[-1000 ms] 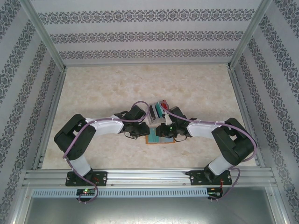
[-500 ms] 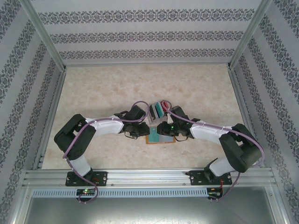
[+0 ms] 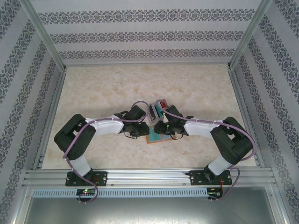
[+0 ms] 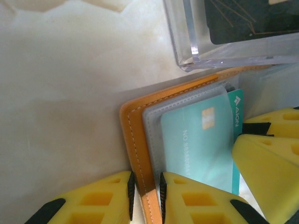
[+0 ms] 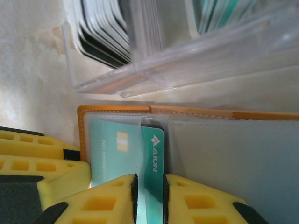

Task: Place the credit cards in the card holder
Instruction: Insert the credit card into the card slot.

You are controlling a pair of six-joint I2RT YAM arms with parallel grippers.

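Inside card holder, teal card

Robot lab cell: aluminium frame posts, patterned wall panels around a marble-look table. Cabled left arm and right arm bolted to near-edge rail.

Bright, even, diffuse light, only faint shadow on the table ahead of the left claw. Farther ahead glare streaks the clear box; the claw's yellow fingers are sharp.
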